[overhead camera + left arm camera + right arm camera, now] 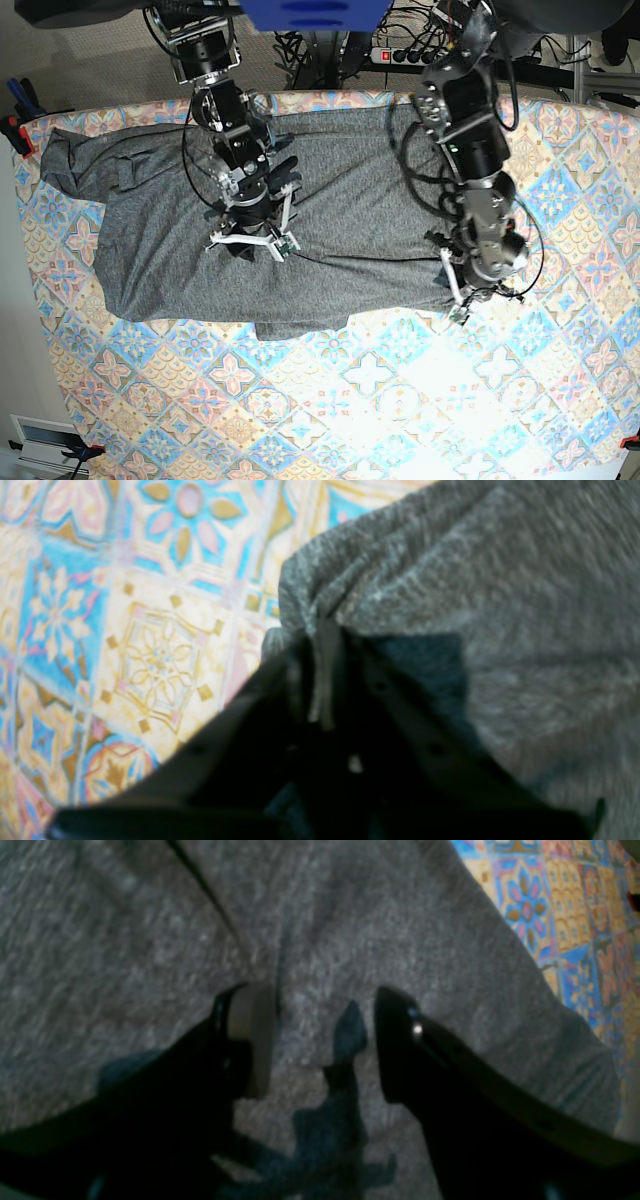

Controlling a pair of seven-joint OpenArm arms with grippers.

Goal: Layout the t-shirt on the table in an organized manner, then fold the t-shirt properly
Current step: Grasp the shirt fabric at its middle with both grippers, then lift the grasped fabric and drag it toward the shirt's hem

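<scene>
left pincer (pixel 325 645) clamped on t-shirt (pixel 330 200) edge | right pincer (pixel 320 1040) wide, above shirt

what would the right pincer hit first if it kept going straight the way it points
Most likely the t-shirt: the right pincer hangs open, pointing down at the grey cloth, nothing between. How far above it hangs is unclear.

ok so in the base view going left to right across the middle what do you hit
bare table → t-shirt → right gripper, open over the shirt → more t-shirt → left gripper, fingers shut on the shirt's edge → bare table again
</scene>
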